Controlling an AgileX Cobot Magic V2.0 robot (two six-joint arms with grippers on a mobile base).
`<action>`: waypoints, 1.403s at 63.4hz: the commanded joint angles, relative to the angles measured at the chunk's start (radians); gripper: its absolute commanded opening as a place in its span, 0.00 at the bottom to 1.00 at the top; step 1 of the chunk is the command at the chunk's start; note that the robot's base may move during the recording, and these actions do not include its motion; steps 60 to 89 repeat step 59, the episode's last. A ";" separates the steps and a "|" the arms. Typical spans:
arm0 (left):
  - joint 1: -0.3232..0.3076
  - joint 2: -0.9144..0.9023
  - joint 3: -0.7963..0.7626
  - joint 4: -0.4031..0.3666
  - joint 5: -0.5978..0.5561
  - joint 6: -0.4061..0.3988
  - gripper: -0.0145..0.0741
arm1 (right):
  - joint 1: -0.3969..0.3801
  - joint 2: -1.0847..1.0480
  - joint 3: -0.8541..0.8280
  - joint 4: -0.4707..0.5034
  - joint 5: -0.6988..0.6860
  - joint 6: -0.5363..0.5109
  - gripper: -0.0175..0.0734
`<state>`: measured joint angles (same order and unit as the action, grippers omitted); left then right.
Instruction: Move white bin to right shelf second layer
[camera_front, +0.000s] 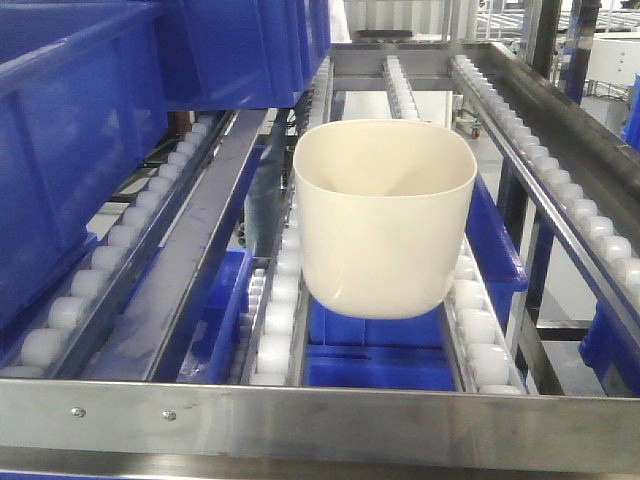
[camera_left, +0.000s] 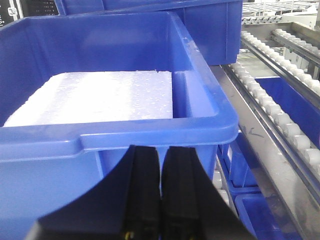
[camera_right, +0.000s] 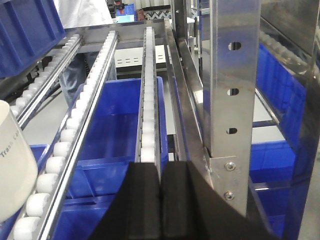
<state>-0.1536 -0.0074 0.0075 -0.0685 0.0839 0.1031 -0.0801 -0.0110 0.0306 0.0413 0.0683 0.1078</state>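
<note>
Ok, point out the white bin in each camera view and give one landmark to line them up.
Exterior front: white bin centre frame, sitting across two roller tracks.
Left wrist: not in it.
Right wrist: only its wall at the left edge, on rollers.
Shared landmark: the white roller tracks.

At frame centre, my way along the steel roller tracks (camera_front: 478, 330) is blocked by the glossy cream-white plastic tub (camera_front: 383, 215); blue plastic crates (camera_front: 70, 140) fill the upper left, open rollers lie behind.

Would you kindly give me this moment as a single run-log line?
white bin: upright on roller tracks, ungripped | left gripper: shut, empty, facing blue crate | right gripper: shut, empty, beside bin
</note>
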 joint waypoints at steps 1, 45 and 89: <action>-0.006 -0.014 0.037 -0.005 -0.084 -0.004 0.26 | -0.006 -0.019 -0.017 -0.018 -0.100 -0.005 0.25; -0.006 -0.014 0.037 -0.005 -0.084 -0.004 0.26 | -0.006 -0.019 -0.017 -0.018 -0.076 -0.005 0.25; -0.006 -0.014 0.037 -0.005 -0.084 -0.004 0.26 | -0.006 -0.019 -0.017 -0.018 -0.076 -0.005 0.25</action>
